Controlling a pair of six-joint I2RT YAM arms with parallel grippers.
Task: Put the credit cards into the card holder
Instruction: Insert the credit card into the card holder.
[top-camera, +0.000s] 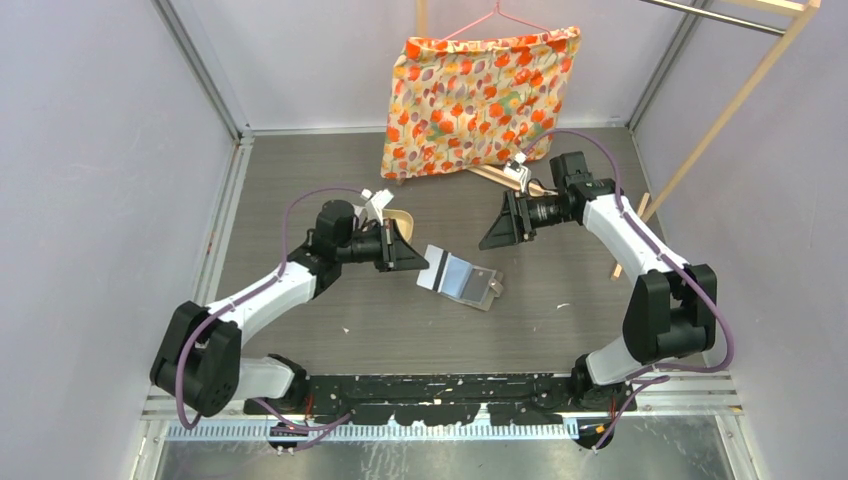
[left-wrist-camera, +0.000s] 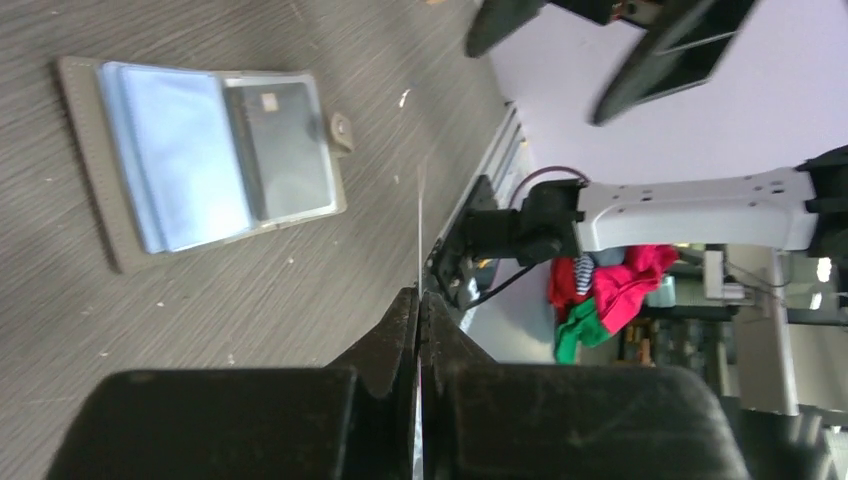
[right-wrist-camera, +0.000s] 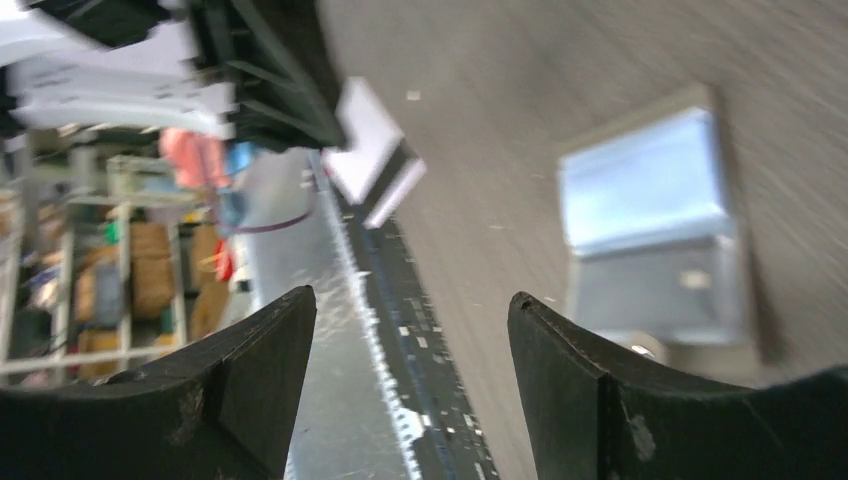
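The grey card holder (top-camera: 462, 277) lies open on the table between the two arms, its pale blue pockets facing up. In the left wrist view the card holder (left-wrist-camera: 190, 160) has a dark credit card (left-wrist-camera: 285, 150) in one pocket. My left gripper (top-camera: 422, 262) is just left of the holder and is shut on a thin white credit card (left-wrist-camera: 420, 230), seen edge-on. The right wrist view shows that same white credit card (right-wrist-camera: 372, 145) flat-on. My right gripper (top-camera: 490, 240) hovers above and right of the holder, open and holding nothing. The card holder (right-wrist-camera: 650, 230) lies left of and nearer than the right gripper (right-wrist-camera: 410, 300).
A tan oval tray (top-camera: 398, 216) holding white cards (top-camera: 375, 200) sits behind the left arm. A floral cloth (top-camera: 480, 100) on a hanger leans at the back. A wooden rack (top-camera: 730, 110) stands at the back right. The arm bases' black rail (top-camera: 450, 385) runs along the near edge.
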